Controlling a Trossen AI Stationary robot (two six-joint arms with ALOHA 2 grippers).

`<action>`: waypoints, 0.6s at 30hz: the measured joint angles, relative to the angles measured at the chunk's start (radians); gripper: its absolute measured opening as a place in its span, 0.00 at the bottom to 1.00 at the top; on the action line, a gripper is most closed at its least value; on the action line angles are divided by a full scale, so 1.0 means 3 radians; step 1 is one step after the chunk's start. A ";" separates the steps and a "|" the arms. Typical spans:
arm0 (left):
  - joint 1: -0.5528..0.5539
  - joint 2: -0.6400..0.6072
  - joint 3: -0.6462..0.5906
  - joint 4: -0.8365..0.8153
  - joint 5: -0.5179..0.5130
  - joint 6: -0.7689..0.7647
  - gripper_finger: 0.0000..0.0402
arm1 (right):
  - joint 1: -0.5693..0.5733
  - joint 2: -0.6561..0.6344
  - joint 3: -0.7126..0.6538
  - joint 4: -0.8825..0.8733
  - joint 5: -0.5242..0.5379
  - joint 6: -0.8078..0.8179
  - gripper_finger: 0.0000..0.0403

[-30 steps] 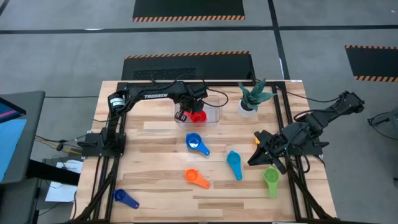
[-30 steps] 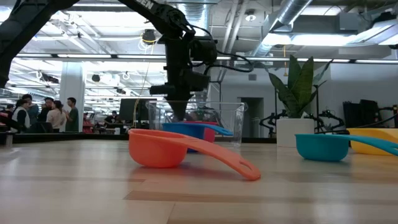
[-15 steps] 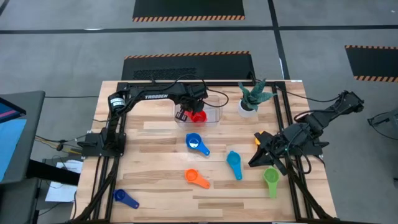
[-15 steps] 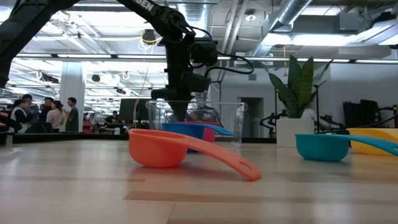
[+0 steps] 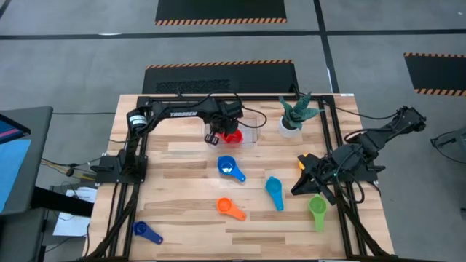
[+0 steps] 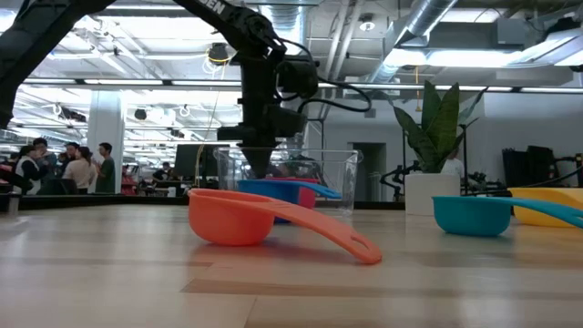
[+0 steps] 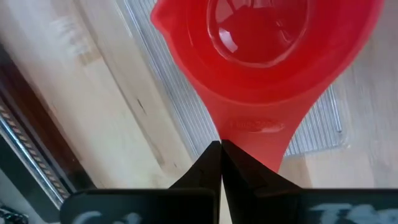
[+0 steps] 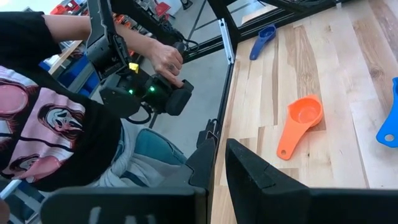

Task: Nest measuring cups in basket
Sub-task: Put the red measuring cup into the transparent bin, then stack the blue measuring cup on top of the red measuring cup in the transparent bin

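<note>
The red cup (image 5: 232,136) sits inside the clear basket (image 5: 250,125) near the table's far edge; in the left wrist view its bowl (image 7: 261,37) shows over the basket's ribbed floor (image 7: 177,112). My left gripper (image 5: 216,136) reaches down into the basket (image 6: 339,178), shut at the cup's handle. The blue (image 5: 229,167), teal (image 5: 274,191), orange (image 5: 229,209), green (image 5: 317,209) and dark blue (image 5: 146,232) cups lie on the table. The yellow cup (image 5: 300,163) is partly hidden by my right arm. My right gripper (image 5: 297,188) waits near the right edge, narrowly open. My left gripper (image 7: 221,149) is shut at one side edge of the red cup's flat handle (image 7: 255,134), near its free end. The fingers come from above, slanting into the basket. They cover the exact place of contact. The bowl faces up over the basket's floor; whether it rests there I cannot tell.
A white pot with a green plant (image 5: 295,116) stands right of the basket. In the low view the orange cup (image 6: 239,217) lies nearest, with the teal cup (image 6: 474,215) and the yellow cup (image 6: 547,205) to its right. A person holding a controller (image 8: 155,90) sits beyond the table's edge.
</note>
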 joint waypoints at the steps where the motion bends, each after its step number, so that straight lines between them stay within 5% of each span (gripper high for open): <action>1: -0.0012 0.0000 0.0005 -0.0012 -0.0010 -0.0012 0.00 | 0.0000 0.0000 0.0000 0.0001 0.0000 0.0000 0.16; 7: -0.0085 0.0000 0.0120 -0.0087 -0.0012 -0.0028 0.00 | 0.0003 0.0000 0.0000 0.0001 0.0000 -0.0001 0.16; 12: -0.0150 0.0000 0.0483 -0.0654 -0.0084 -0.0134 0.00 | 0.0044 0.0000 0.0000 0.0000 0.0000 -0.0009 0.16; 15: -0.0211 -0.0004 0.0912 -0.1147 -0.0119 -0.0531 0.00 | 0.0058 0.0000 0.0000 0.0000 0.0000 -0.0009 0.16; 18: -0.0270 -0.0011 0.1261 -0.1501 0.0382 -0.1265 0.00 | 0.0045 0.0000 0.0000 -0.0001 0.0002 -0.0034 0.16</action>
